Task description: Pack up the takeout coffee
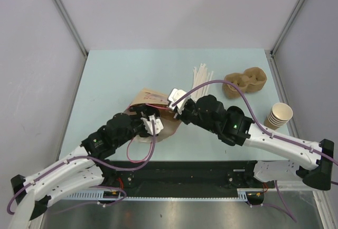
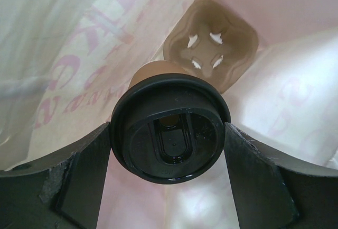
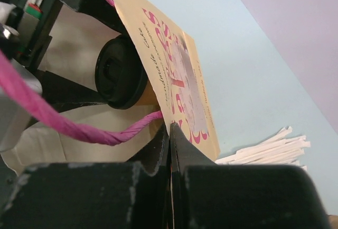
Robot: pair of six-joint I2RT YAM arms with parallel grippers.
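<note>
Guiding the small brown kraft paper cup with the round black plastic lid into the brown paper bag with pink lettering is, as I judge it, the step in hand. The left jaws grip the cup on both sides of the lid rim. The cup is inside the mouth of the bag, and the brown moulded pulp cup carrier sits deeper inside. I cannot tell if the cup base touches the carrier. The right jaws are closed on the edge of the bag wall and hold the mouth open. The bag rests on the pale blue desk.

To do it well, I would advance slowly and straight, aim the base at one slotted socket, and avoid brushing the thin walls. The right jaws should release only when the cup is seated, or the mouth may collapse on the lid.
</note>
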